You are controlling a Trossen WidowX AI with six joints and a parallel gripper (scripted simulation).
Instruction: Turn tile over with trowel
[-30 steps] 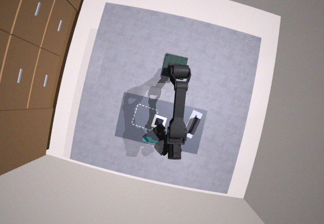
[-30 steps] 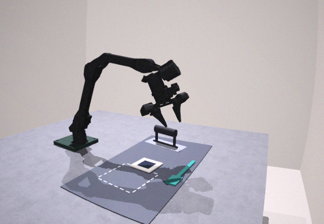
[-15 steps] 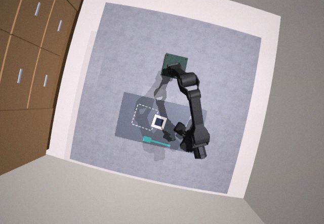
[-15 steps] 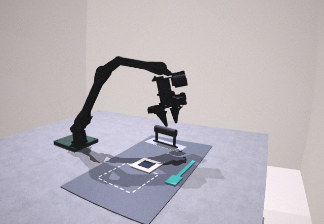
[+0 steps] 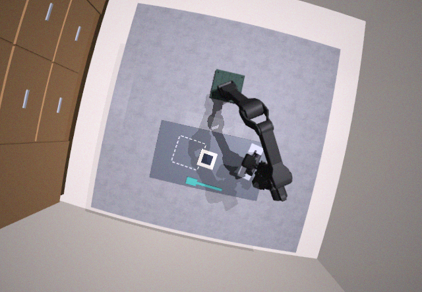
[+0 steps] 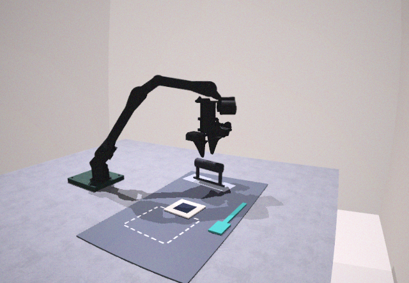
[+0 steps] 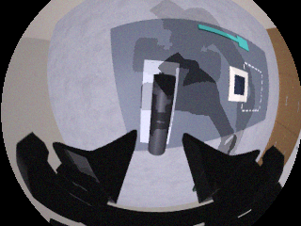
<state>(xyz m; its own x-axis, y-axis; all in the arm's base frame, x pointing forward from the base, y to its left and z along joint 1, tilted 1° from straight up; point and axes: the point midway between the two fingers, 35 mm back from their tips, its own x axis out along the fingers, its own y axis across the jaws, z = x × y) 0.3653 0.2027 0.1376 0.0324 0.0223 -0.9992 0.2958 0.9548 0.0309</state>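
Note:
The tile (image 5: 207, 159) (image 6: 185, 207) (image 7: 239, 85) lies flat, white with a dark square facing up, across the edge of the dashed outline (image 5: 172, 161) (image 6: 124, 224) nearest the trowel. The trowel (image 5: 256, 148) (image 6: 209, 165) (image 7: 159, 122) stands on the mat (image 5: 159, 152) (image 6: 131, 253) (image 7: 127, 42), its pale flat blade down and its black bar handle raised on two posts. My gripper (image 6: 207, 155) (image 7: 160, 135) is open and empty, pointing down just above the handle. In the wrist view the handle lies between and ahead of the fingertips.
A teal spatula-shaped tool (image 5: 192, 181) (image 6: 219, 227) (image 7: 243, 43) lies flat along the mat's long edge, beside the tile. The arm stands on a green base plate (image 5: 225, 76) (image 6: 79, 180). Brown cabinets (image 5: 37, 57) stand beyond the table's edge.

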